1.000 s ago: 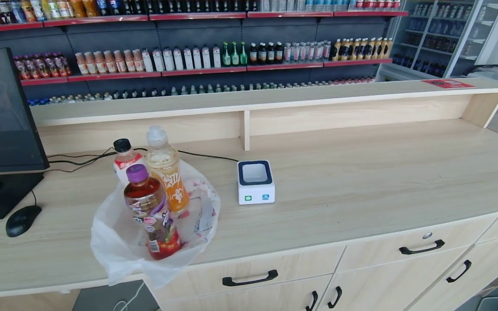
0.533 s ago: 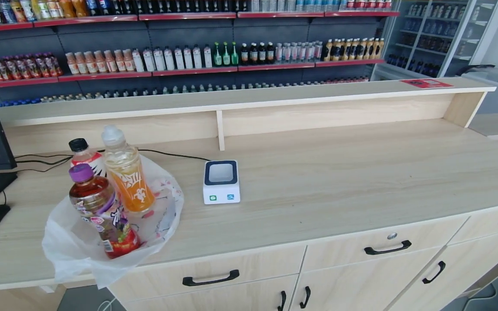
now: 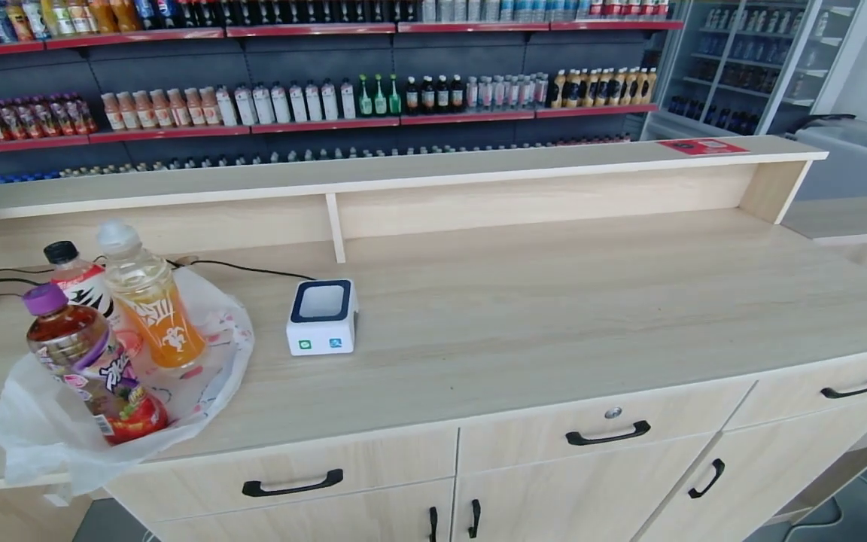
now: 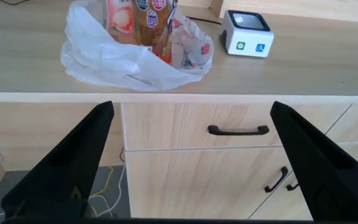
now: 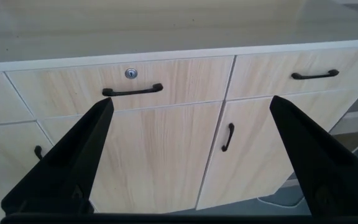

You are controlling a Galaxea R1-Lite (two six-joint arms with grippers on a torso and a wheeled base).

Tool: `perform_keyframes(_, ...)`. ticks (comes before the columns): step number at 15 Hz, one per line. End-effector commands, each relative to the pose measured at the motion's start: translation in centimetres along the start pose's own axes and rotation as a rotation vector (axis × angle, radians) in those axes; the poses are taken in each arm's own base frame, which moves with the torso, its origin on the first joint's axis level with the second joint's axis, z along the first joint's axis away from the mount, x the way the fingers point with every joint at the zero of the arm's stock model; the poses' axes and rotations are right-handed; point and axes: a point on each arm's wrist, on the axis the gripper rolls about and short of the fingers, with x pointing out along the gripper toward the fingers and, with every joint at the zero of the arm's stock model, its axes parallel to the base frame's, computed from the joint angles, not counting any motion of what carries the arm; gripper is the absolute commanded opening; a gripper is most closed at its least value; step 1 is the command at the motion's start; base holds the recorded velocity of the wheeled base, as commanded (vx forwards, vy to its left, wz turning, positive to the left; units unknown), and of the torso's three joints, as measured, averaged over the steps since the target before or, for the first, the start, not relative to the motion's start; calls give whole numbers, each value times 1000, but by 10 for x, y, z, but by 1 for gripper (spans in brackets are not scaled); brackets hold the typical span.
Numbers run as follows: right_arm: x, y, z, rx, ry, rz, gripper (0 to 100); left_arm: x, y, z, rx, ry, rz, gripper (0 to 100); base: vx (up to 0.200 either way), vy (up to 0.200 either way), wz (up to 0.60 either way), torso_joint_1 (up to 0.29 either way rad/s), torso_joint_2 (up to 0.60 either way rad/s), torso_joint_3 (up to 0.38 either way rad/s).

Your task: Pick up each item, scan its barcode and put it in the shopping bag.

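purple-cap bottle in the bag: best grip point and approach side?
Probably grip the purple-cap bottle on its bare upper body, just below the cap, coming from the robot's near side. It leans in the shopping bag, whose plastic bunches around its base. The orange bottle and black-cap bottle stand close behind it, so the far side is crowded.

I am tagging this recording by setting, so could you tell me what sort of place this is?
Most likely a convenience shop's checkout: shelves of bottled drinks line the back wall, a white barcode scanner sits on the wooden counter, and a shopping bag beside it holds drink bottles.
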Motion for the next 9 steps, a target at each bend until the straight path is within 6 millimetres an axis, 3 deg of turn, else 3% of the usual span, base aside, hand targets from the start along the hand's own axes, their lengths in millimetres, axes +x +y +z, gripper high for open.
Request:
perform_keyframes(1,0,0,0,1,1,0,100,0,0,0,0,1,-1,100,0,0,600,7,7,2)
perform_keyframes(6,0,0,0,3,1,1,100,0,0,0,0,1,1,100,0,0,0,0,0,0)
perform_keyframes(9,0,0,0,10,1,1,100,0,0,0,0,-1,1,100,-200,0,0,5,2,-1)
